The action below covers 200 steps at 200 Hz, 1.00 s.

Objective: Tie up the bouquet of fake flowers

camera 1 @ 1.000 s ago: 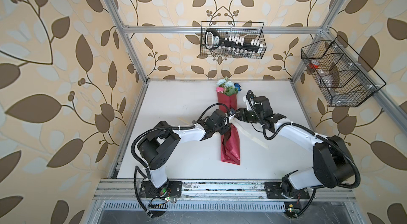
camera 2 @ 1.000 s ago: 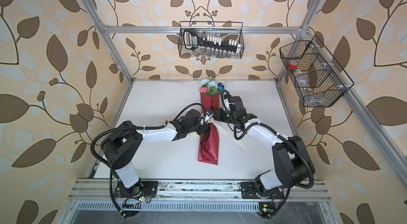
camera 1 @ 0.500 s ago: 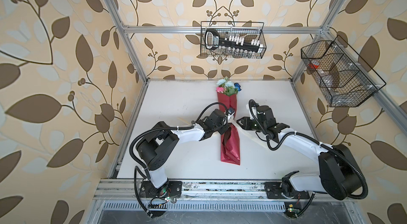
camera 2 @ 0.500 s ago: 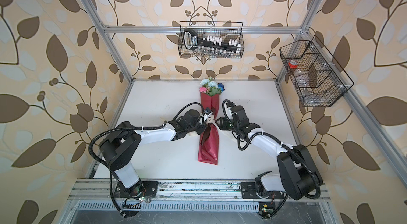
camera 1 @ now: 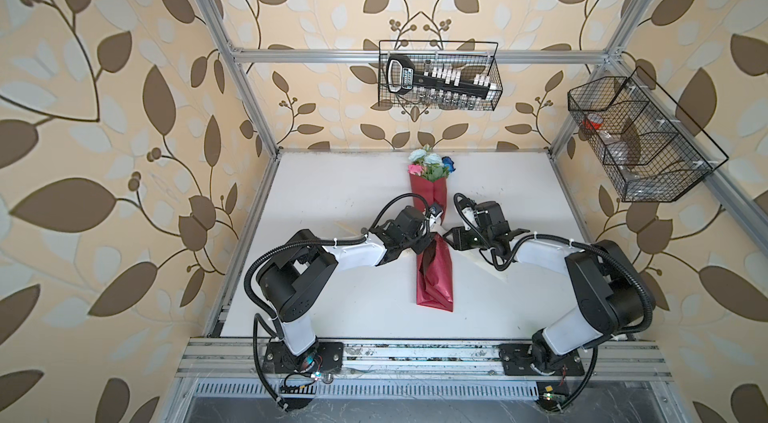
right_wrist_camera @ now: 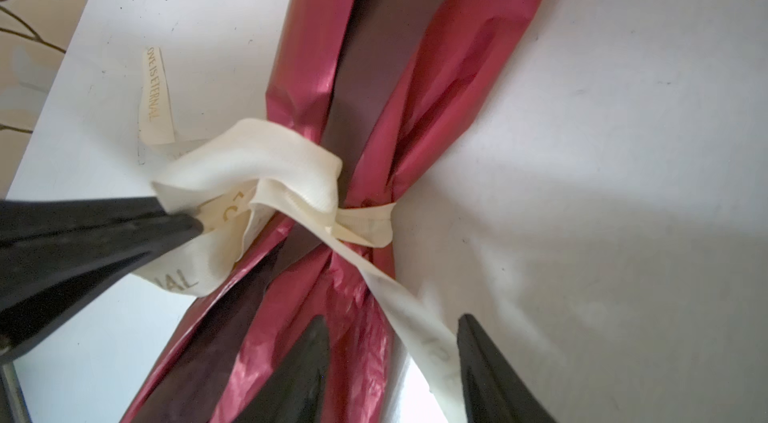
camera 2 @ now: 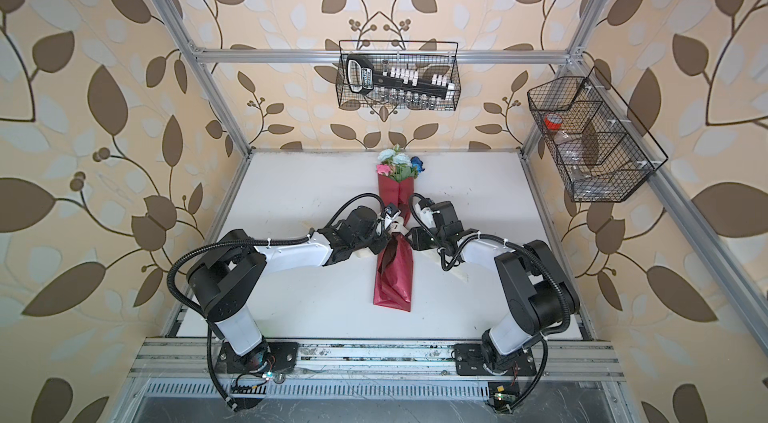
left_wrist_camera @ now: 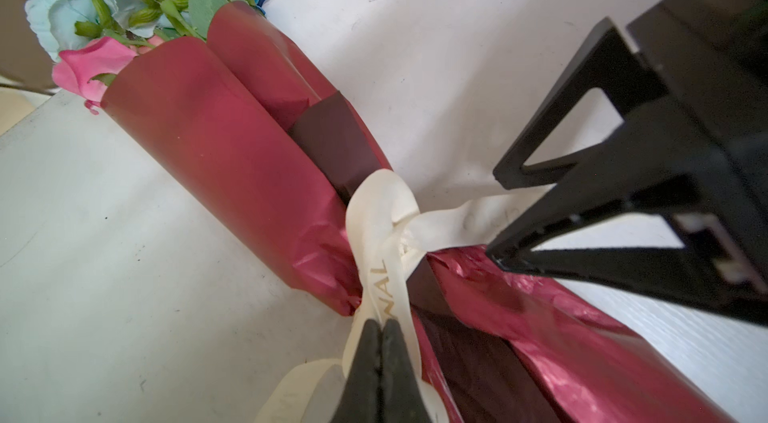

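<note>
Knot [left_wrist_camera: 405, 244] could get loosened: ribbon [left_wrist_camera: 376, 200] is clamped only by the left claw [left_wrist_camera: 380, 331], while the right claw [right_wrist_camera: 392, 317] is spread apart around the other tail [right_wrist_camera: 409, 302], nothing gripped. Bouquet [camera 1: 430, 165] is laid flat mid table [camera 1: 332, 192], long axis run front-to-back, blooms pointed at the back wall [camera 1: 332, 109].

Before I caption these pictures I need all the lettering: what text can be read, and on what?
"OVEISETERNAL": loose tail of the cream printed ribbon.
"NAL": same ribbon, beside its knot.
Label on the black tool holder in the black wire basket: too small to read.
</note>
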Each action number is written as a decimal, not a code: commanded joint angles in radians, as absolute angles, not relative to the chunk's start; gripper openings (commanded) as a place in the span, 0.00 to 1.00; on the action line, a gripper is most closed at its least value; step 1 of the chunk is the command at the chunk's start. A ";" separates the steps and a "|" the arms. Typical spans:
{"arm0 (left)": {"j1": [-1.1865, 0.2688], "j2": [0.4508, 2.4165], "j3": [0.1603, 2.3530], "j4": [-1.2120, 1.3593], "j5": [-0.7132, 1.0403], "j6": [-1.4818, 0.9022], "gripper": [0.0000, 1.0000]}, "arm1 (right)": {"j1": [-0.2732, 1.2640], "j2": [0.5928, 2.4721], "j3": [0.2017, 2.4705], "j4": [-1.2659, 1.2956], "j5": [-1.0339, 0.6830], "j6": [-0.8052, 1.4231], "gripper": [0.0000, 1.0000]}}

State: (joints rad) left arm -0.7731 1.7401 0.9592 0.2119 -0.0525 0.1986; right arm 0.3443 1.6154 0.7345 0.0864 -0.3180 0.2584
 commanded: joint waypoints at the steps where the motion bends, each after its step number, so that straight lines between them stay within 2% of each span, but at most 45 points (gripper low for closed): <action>1: -0.778 1.707 0.983 0.227 -0.043 0.186 0.00 | 0.331 1.653 0.767 0.068 -0.392 0.219 0.51; 25: -0.777 1.707 0.983 0.226 -0.044 0.187 0.00 | 0.330 1.698 0.789 0.072 -0.432 0.211 0.45; 62: -0.777 1.709 0.989 0.219 -0.041 0.180 0.00 | 0.330 1.718 0.815 0.077 -0.500 0.216 0.21; 89: -0.778 1.709 0.985 0.224 -0.038 0.173 0.00 | 0.329 1.681 0.814 0.077 -0.508 0.225 0.00; 155: -0.778 1.697 0.974 0.236 -0.036 0.161 0.00 | 0.347 1.617 0.791 0.122 -0.566 0.316 0.00; 200: -0.778 1.676 0.959 0.242 -0.040 0.150 0.00 | 0.389 1.651 0.796 0.185 -0.561 0.395 0.00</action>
State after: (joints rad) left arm -0.7731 1.7382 0.9596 0.2104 -0.0525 0.1703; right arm 0.3622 1.6325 0.7948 0.1326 -0.5407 0.3370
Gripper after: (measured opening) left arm 0.047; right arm 0.049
